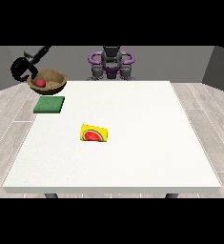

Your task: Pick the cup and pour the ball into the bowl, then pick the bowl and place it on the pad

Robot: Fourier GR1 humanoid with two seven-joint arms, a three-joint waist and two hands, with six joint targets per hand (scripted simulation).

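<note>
- The hand at the view's left (pixel 21 69) grips the rim of a wooden bowl (pixel 50 82), its dark fingers curled round the bowl's near-left edge, the arm reaching in from the upper left.
- The bowl appears lifted off the white table (pixel 132 157), tilted slightly, hanging past the table's far-left corner.
- A red ball (pixel 40 83) lies inside the bowl, so the pouring step looks done.
- Just below the bowl in the view, a green pad (pixel 49 105) lies flat on the table near its left edge; the bowl is not yet on it.
- What seems left: carry the bowl over the pad, lower it and release it.
- No cup shows anywhere in the view.
- A yellow card with a watermelon slice (pixel 94 134) lies near the table's middle, well apart from the pad.
- The robot's other hand is not visible.
</note>
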